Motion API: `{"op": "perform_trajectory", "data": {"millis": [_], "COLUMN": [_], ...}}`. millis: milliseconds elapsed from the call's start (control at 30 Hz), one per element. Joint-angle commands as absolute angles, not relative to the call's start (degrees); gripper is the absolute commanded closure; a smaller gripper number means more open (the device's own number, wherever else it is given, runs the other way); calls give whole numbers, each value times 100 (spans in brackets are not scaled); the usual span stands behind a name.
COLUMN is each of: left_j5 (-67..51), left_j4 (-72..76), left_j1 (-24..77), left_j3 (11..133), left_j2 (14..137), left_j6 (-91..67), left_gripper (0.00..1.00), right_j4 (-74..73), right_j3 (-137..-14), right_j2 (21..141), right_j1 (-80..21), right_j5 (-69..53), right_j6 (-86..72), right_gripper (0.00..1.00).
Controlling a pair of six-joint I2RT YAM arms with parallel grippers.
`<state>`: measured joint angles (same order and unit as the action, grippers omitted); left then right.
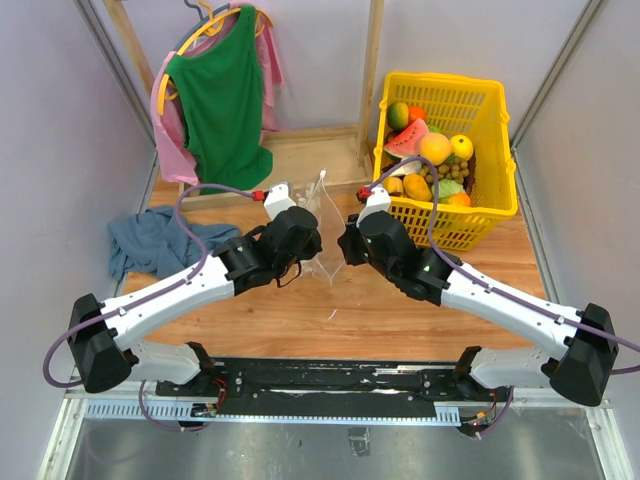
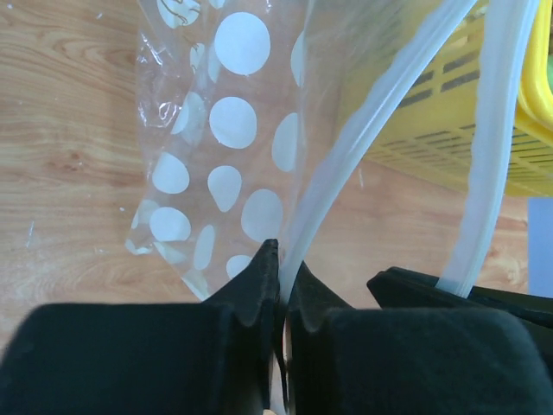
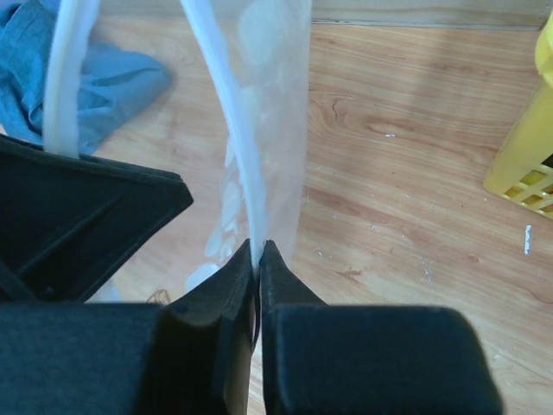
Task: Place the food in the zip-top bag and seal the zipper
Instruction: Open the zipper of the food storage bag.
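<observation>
The zip-top bag [image 1: 321, 264] is clear with white dots and stands between my two grippers, its lower part [image 2: 226, 138] sagging to the wooden table. My left gripper [image 2: 283, 270] is shut on one pale zipper [image 2: 363, 130] strip. My right gripper [image 3: 257, 252] is shut on the other zipper strip [image 3: 226, 112]. In the top view the left gripper [image 1: 312, 243] and right gripper [image 1: 346, 241] face each other closely across the bag's mouth. The food [image 1: 434, 149] lies in the yellow basket: mango [image 1: 399, 114], orange and yellow round fruits. I see no fruit inside the bag.
The yellow basket [image 1: 490, 205] stands at the back right, just beyond the right arm. A blue cloth [image 1: 150, 245] lies crumpled on the left. A green shirt [image 1: 222, 95] hangs on a wooden rack at the back. Grey walls close both sides.
</observation>
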<state>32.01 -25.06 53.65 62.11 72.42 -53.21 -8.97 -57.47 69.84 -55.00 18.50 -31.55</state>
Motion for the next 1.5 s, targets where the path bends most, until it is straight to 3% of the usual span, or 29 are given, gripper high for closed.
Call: {"op": "perform_trajectory", "data": {"millis": [0, 67, 167, 300, 733, 1033, 1200, 1467], "left_j5": [3383, 3184, 2976, 2860, 4194, 4439, 4075, 3935], "left_j4": [-2767, -2809, -3043, -3469, -5178, -5245, -4951, -4996], "left_j1": [5326, 5326, 5326, 5326, 5326, 5267, 5214, 5194], "left_j3": [6511, 6553, 6716, 6999, 7659, 7741, 7458, 7567], "left_j2": [7178, 7145, 7157, 7223, 7006, 7037, 7354, 8069], "left_j6": [-4970, -4748, -4511, -4279, -4150, -3932, -3996, -4459], "left_gripper": [98, 100, 100, 100, 100, 100, 100, 100], "right_j4": [-1043, -1029, -1048, -1038, -1997, -2231, -2135, -2086], "right_j3": [-5814, -5965, -6225, -6591, -6885, -6927, -7012, -7132], "right_j2": [6871, 6948, 7148, 7529, 8363, 8880, 8916, 8344], "right_j1": [-5563, -5560, -5547, -5516, -4849, -4794, -4783, -4683], "right_j5": [2248, 2387, 2480, 2468, 2162, 1660, 1243, 799], "right_j6": [-3109, -2925, -2761, -2632, -2741, -2658, -2479, -1945], "right_gripper": [87, 74, 64, 60, 98, 98, 92, 65]}}
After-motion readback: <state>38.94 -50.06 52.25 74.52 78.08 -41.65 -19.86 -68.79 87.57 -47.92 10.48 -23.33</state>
